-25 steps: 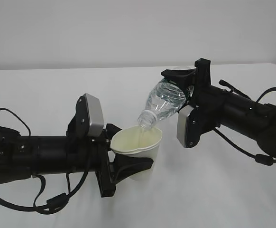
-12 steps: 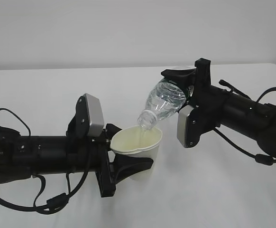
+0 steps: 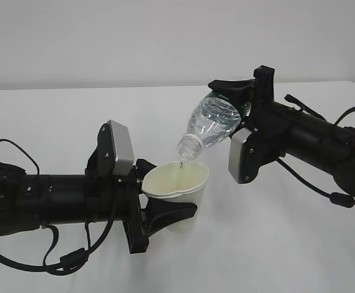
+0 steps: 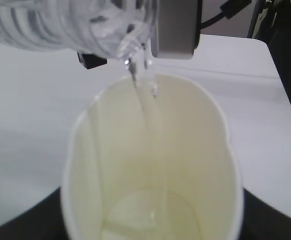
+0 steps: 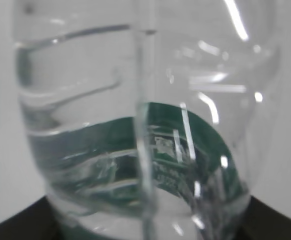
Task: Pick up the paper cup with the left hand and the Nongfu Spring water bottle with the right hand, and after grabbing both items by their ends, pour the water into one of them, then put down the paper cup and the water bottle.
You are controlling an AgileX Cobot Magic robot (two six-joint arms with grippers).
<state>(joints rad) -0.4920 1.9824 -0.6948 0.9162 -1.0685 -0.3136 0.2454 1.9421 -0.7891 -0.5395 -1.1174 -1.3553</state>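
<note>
Lifted slightly, the right hand grips the tilted Nongfu Spring water bottle above the paper cup, clasped by the left hand; water streams in; fingers mostly hidden.

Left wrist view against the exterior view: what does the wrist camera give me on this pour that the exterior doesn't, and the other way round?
Only the left wrist view looks down into the paper cup: a shallow pool of water at the bottom, well below the rim.

Only the exterior view shows both arms: the left hand clamped around the cup, the right hand holding the tilted Nongfu Spring water bottle by its base, neck just above the rim.

Both show a thin stream falling from the bottle's mouth into the cup.
</note>
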